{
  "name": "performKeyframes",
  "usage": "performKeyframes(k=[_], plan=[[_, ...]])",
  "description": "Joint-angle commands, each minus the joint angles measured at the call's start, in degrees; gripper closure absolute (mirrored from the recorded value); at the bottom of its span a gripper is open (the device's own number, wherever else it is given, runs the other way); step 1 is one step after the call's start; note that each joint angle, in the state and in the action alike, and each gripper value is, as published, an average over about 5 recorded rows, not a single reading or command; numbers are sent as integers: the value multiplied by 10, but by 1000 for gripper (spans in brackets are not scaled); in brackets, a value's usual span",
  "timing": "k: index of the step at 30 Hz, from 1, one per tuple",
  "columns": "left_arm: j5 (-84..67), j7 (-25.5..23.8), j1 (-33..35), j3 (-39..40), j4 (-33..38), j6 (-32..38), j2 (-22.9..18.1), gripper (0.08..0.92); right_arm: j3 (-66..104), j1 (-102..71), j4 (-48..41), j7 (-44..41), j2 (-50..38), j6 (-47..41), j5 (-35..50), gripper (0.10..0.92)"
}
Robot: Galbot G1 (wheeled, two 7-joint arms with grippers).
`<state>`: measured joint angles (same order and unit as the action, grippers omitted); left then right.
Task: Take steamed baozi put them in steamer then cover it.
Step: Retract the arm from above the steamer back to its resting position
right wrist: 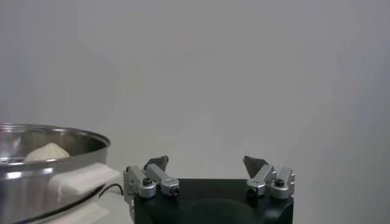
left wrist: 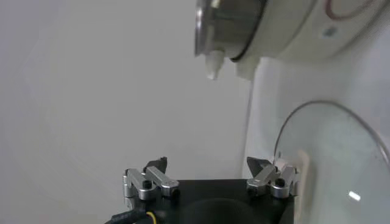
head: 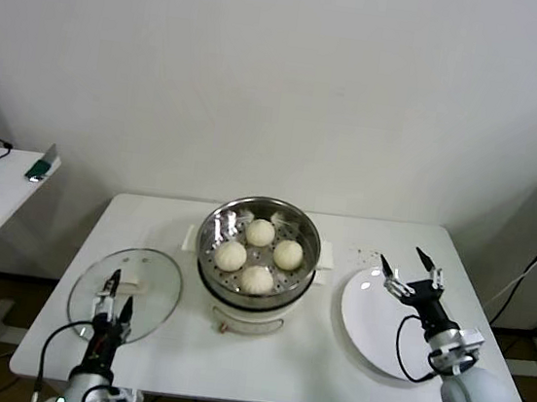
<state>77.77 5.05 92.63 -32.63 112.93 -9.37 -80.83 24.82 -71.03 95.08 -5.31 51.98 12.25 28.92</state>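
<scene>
On the white table (head: 362,234), against a pale wall (head: 293,77), sits the steamer (head: 259,249).

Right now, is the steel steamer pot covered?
Uncovered. The round stainless-steel steamer pot shows four buns; the clear glass lid lies on the table beside it.

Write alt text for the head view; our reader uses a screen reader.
Four baozi sit in the uncovered steamer at the centre of a white table. The glass cover lies to its left by the open left gripper; the open right gripper hovers over an empty plate.
</scene>
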Motion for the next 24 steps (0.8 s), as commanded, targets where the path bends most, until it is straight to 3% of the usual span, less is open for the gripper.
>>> performKeyframes(k=[1, 15, 24], plan=[[135, 27, -97, 15, -169, -4, 20, 177, 71, -71, 4, -16, 14, 2, -14, 203], [157, 21, -185, -3, -276, -16, 20, 177, 43, -39, -24, -24, 25, -1, -43, 203], [154, 55, -213, -2, -299, -26, 19, 177, 31, -21, -39, -26, 28, -2, -45, 203]])
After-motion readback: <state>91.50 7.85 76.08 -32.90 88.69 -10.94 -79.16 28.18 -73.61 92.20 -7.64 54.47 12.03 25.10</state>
